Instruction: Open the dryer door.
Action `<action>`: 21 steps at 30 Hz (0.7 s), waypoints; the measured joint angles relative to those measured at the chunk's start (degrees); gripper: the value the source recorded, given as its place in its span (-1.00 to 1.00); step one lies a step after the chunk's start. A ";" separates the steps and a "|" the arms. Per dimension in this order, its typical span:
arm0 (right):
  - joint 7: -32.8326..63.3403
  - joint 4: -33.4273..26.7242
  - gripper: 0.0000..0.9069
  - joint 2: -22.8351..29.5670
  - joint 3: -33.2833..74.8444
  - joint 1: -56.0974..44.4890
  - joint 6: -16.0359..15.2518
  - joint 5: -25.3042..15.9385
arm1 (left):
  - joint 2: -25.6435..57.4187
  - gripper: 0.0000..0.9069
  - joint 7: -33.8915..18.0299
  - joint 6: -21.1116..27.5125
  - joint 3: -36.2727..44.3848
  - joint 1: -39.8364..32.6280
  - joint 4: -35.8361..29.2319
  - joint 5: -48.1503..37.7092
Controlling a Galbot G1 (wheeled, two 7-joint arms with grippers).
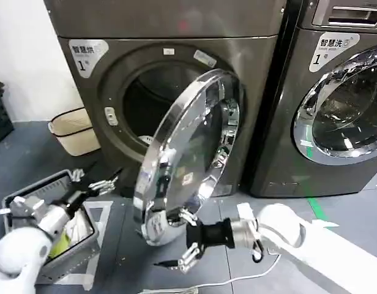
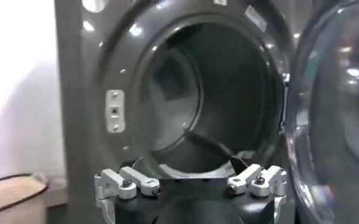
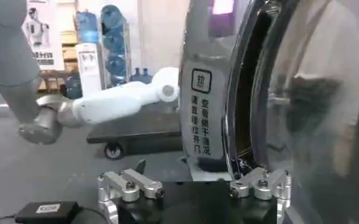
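Note:
The dark grey dryer [image 1: 176, 24] stands at the left with its round chrome-rimmed glass door [image 1: 188, 153] swung out from the drum opening [image 1: 145, 104]. My right gripper [image 1: 185, 240] is open just below the door's lower rim, one finger close to the chrome edge. In the right wrist view the gripper [image 3: 194, 190] has nothing between its fingers and the door [image 3: 313, 103] rises beside one finger. My left gripper [image 1: 95, 179] is open, low at the left, facing the drum. In the left wrist view this gripper [image 2: 193, 182] looks into the drum opening [image 2: 209, 103], with the door [image 2: 337, 109] alongside.
A second machine [image 1: 341, 92] with a shut door stands at the right. A beige basket [image 1: 75, 128] sits on the floor left of the dryer. A grey crate [image 1: 66, 245] lies under my left arm. A white cable [image 1: 237, 280] runs across the floor.

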 joint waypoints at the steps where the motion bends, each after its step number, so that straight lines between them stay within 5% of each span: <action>1: 0.95 0.28 1.00 0.05 2.43 -2.42 0.34 -0.14 | 0.01 1.00 0.13 0.00 0.66 -0.85 0.44 -0.09; 11: 8.43 1.70 1.00 4.86 28.58 -23.85 2.08 -0.20 | -1.00 1.00 0.85 -0.21 9.61 -10.04 5.47 1.27; 21: 15.89 2.18 1.00 17.23 52.54 -41.45 2.76 -5.24 | -1.94 1.00 3.09 -1.27 18.91 -18.14 8.35 1.24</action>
